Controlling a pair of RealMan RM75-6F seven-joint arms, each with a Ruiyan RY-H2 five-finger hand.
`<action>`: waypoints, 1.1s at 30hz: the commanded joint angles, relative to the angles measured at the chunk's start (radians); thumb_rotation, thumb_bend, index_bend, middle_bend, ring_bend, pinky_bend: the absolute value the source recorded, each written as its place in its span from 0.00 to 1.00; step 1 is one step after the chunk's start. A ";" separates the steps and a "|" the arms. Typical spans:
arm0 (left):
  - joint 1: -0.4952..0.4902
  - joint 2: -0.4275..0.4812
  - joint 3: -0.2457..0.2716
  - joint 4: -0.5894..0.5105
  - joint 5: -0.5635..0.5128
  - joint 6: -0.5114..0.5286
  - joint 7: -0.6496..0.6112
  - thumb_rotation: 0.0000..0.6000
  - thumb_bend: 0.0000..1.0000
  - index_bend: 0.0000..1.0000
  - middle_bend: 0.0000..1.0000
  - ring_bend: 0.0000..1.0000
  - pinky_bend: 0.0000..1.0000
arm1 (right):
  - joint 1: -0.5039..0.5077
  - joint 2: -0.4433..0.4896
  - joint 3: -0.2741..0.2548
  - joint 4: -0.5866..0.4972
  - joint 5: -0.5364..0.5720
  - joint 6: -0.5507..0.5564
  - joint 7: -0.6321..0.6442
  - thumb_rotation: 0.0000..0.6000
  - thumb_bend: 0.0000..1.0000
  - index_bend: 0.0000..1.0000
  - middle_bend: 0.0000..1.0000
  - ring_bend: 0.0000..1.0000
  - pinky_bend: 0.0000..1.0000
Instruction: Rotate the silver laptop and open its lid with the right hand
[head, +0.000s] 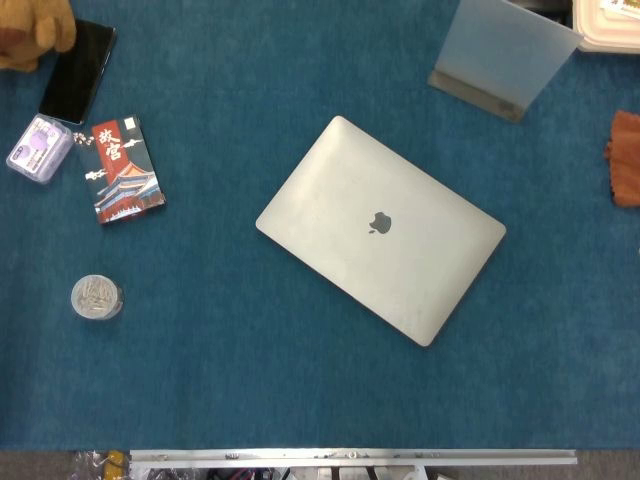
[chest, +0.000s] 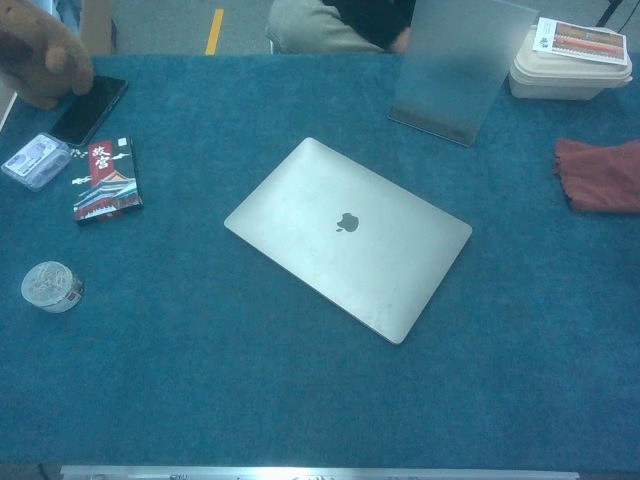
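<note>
The silver laptop (head: 380, 229) lies flat in the middle of the blue table (head: 300, 390), lid closed, logo facing up. It sits turned at an angle to the table's edges, one corner pointing toward the back. The chest view shows the same laptop (chest: 348, 236), skewed the same way. Neither hand nor arm appears in either view.
At the left lie a red-and-black booklet (head: 123, 170), a black phone (head: 78, 72), a small purple-labelled box (head: 38, 148), a round clear container (head: 96, 297) and a brown plush toy (head: 35, 30). A frosted plastic stand (head: 503, 55), a white lidded box (chest: 570, 62) and a red cloth (chest: 600, 175) sit at the back right.
</note>
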 joint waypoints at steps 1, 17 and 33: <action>0.001 0.002 0.002 -0.005 0.002 0.001 0.004 1.00 0.32 0.05 0.07 0.05 0.00 | 0.003 -0.004 0.001 0.004 0.001 -0.003 0.004 0.94 0.08 0.00 0.12 0.00 0.04; 0.004 0.010 0.003 -0.021 0.014 0.015 0.022 1.00 0.32 0.05 0.07 0.05 0.00 | 0.022 0.008 -0.012 0.007 -0.043 -0.025 0.021 0.94 0.08 0.00 0.12 0.00 0.04; -0.001 0.007 -0.001 -0.002 0.003 0.004 -0.001 1.00 0.32 0.05 0.07 0.05 0.00 | 0.106 -0.033 -0.050 0.054 -0.126 -0.146 -0.145 0.94 0.08 0.00 0.11 0.00 0.04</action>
